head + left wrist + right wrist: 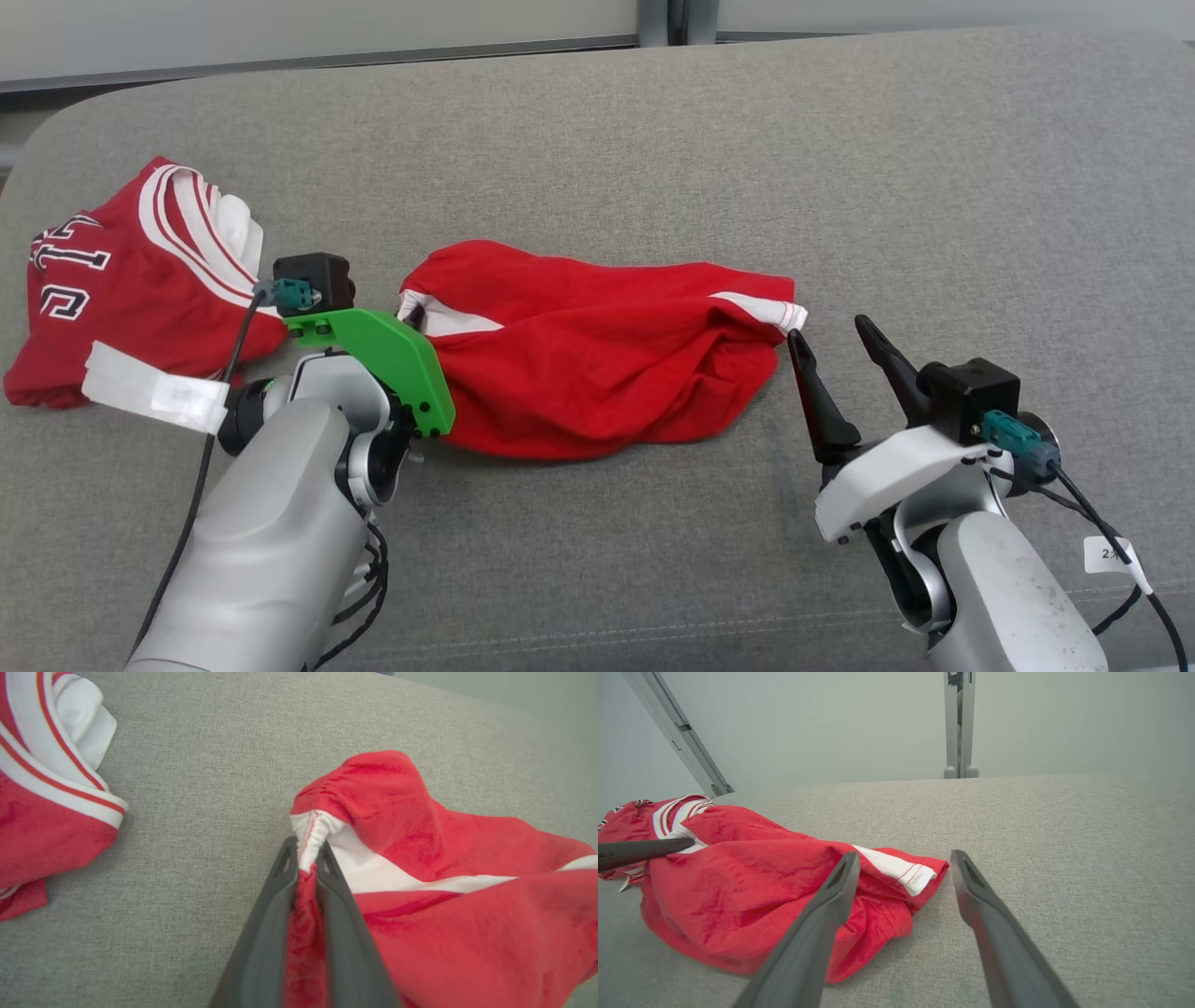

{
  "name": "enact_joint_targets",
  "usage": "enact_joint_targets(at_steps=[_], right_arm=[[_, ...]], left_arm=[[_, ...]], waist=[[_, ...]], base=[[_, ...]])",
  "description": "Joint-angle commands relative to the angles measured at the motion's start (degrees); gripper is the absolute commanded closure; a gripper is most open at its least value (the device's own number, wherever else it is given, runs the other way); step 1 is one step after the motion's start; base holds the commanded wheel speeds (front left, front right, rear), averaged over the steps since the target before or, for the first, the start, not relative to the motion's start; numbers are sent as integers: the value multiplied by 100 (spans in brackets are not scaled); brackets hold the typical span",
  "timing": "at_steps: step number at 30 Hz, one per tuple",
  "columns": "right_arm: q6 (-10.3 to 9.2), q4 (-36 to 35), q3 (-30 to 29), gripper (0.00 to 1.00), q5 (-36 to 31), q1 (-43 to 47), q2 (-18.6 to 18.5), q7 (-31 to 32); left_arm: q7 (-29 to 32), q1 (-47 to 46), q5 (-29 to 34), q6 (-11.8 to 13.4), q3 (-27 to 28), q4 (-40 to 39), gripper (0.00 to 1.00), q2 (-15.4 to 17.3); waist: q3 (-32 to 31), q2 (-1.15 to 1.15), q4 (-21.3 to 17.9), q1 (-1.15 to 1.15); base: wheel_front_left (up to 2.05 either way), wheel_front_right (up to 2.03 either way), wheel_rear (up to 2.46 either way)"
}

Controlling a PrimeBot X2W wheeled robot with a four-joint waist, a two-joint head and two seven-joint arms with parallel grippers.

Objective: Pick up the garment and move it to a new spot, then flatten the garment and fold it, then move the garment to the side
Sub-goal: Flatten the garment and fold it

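At the far left of the head view, a second red piece of clothing (140, 280) with white stripes lay crumpled on the grey cushion (653, 140). The figures printed on it were bent by the folds, and I could not read them with certainty. A white tag (154, 394) on the arm's cable covered part of its lower edge. To the right, a green bracket (383, 350) on the left wrist hid the fingers below it.

In the left wrist view the left gripper (307, 856) rose from the bottom centre. Its 2 jaws were pressed together on the gathered white and red edge of the garment (467, 914), with cloth filling the narrow gap. The right side of the garment was cut off by the frame.

In the head view the garment (597, 364) lay bunched in the centre of the frame, on the cushion and apart from the other clothing. The folds made its true shape hard to tell.

At the lower right, the right gripper (828, 329) had its jaws wide apart and held nothing. One tip was just beside the white-trimmed right end of the garment; whether it touched, I could not tell. In the right wrist view 1 dark finger (644, 850) of the other arm entered from the left edge.
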Motion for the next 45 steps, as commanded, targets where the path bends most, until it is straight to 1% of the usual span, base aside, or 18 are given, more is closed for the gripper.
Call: enact_joint_targets(at_steps=[1,3,4,5,10,18,20,23,25,30,33,38,40,45], right_arm=[[0,-32,-8,0,-17,59,-15,27],[0,-43,-8,0,-16,55,-15,40],[0,-49,-5,0,-17,60,-15,48],[0,-52,1,0,-16,66,-15,56],[0,-68,-17,0,-3,96,-15,62],[0,-67,-89,0,-10,127,-15,82],[0,-69,-126,0,-16,161,-15,92],[0,-87,-187,0,-39,227,-14,120],[0,-95,-239,0,-57,245,-16,148],[0,-105,-318,0,-47,325,-16,261],[0,-85,-417,0,11,353,-18,350],[0,8,-577,0,40,372,-14,487],[0,45,-610,0,77,360,-19,538],[0,192,-792,0,51,287,-18,759]], left_arm=[[-66,127,-45,-38,12,-5,100,-19],[-103,202,-67,-41,9,21,100,-29],[-98,241,-82,-19,8,52,68,-35],[-75,278,-77,16,-5,95,0,-30],[-156,409,-81,59,-4,189,0,-12],[-332,510,-94,123,61,136,0,142],[-533,532,-92,182,126,45,0,187],[-1076,590,57,318,208,-179,0,288],[-1345,721,66,354,251,-326,0,307],[-1881,1067,98,385,360,-846,0,418],[-2076,1357,47,427,439,-1214,0,507],[-2264,1870,0,609,657,-1890,0,674],[-2321,2139,-77,656,799,-2237,0,687],[-2378,2803,-123,688,1016,-3098,0,751]], waist=[[-19,0,53,0],[-30,0,65,0],[-35,0,68,0],[-40,0,68,0],[-66,0,52,0],[-143,0,69,0],[-183,0,97,0],[-241,0,161,0],[-288,0,213,0],[-399,0,349,0],[-443,0,448,0],[-531,0,582,0],[-573,0,623,0],[-648,0,750,0]], base=[[0,0,0],[0,0,0],[0,0,0],[0,0,0],[0,0,0],[0,0,0],[0,0,0],[0,0,0],[0,0,0],[0,0,0],[0,0,0],[0,0,0],[0,0,0],[0,0,0]])
